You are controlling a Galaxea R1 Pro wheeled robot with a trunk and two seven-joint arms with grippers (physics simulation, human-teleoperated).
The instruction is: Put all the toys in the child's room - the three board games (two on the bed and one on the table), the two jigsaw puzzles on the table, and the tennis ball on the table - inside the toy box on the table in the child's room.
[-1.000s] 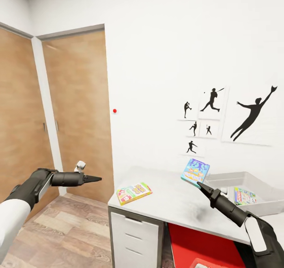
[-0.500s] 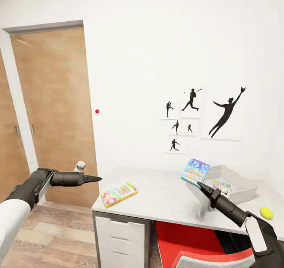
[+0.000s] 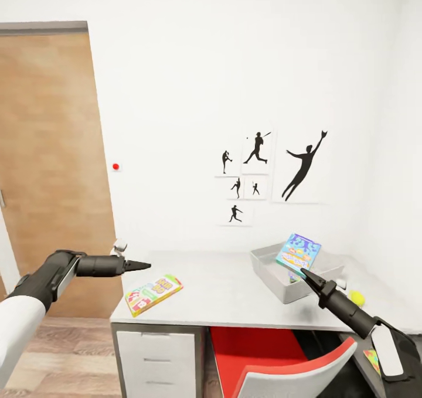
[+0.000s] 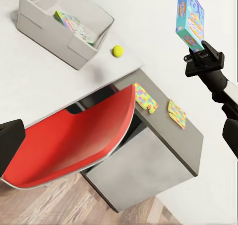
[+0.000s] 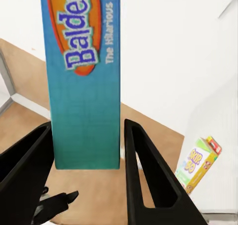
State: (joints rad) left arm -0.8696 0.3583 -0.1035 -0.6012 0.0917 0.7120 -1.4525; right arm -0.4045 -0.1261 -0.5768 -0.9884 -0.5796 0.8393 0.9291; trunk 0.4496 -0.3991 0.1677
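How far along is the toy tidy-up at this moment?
Done: one game lies in the bin. In hand: the right gripper holds the blue game near the bin. Left: the Skip-Bo box, ball and two jigsaws remain outside it.

Blue board game (image 3: 299, 253) upright at right of head frame, above grey toy box (image 3: 271, 273) on white table (image 3: 234, 295). Skip-Bo box (image 3: 153, 293) flat lower left. Tennis ball (image 3: 356, 298) right; two jigsaws (image 4: 146, 98) on dark section.
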